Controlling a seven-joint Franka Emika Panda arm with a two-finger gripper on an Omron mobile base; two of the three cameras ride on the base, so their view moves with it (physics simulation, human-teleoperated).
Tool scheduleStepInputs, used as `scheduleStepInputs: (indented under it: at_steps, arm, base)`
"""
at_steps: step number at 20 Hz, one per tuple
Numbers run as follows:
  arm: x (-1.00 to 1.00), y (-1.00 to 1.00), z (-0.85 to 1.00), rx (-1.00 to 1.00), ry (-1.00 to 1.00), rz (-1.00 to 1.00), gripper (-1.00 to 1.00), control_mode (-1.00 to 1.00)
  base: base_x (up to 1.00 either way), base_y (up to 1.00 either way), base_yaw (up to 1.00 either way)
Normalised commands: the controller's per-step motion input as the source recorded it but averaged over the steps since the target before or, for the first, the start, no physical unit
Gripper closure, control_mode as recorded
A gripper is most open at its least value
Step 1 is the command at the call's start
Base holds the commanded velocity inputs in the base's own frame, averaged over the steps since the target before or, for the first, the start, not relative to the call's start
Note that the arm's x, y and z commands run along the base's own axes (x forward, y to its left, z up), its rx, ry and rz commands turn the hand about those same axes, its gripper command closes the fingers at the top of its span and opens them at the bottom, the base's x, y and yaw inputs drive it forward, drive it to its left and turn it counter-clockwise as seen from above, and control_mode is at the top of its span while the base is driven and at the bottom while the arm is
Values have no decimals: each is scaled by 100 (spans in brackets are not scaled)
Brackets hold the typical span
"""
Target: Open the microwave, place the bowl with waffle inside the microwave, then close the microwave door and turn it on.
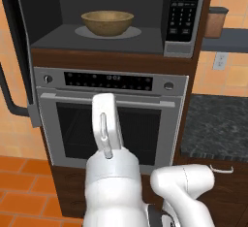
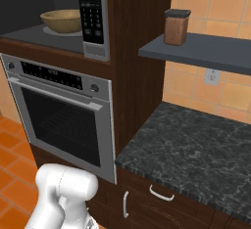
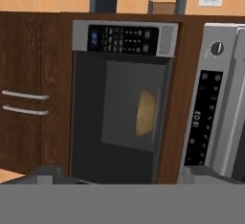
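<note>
My gripper (image 3: 119,177) hung open and empty, its fingertips (image 3: 45,174) spread wide, facing the microwave (image 1: 111,17) from a distance. The microwave door (image 1: 14,71) stood swung open at the microwave's left side. The bowl (image 1: 107,23) sat on the turntable (image 1: 85,33) inside the microwave, left of its keypad panel (image 1: 183,10). The wall oven (image 1: 110,117) sat directly below the microwave.

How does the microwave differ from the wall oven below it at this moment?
The microwave stands open with a bowl on its turntable; the wall oven is shut. The microwave's keypad runs vertically on its right side; the oven's panel runs across its top, with round knobs. Both are silver-grey and built into the same dark wood column.
</note>
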Motion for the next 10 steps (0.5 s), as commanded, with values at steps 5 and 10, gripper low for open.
scheduleStepInputs:
  at_steps: [5, 10]
  arm:
    - [-3, 91, -72, 2, -3, 1, -100, -100]
    - [27, 97, -91, 1, -10, 0, -100, -100]
  base:
    - [0, 0, 0]
    - [0, 0, 0]
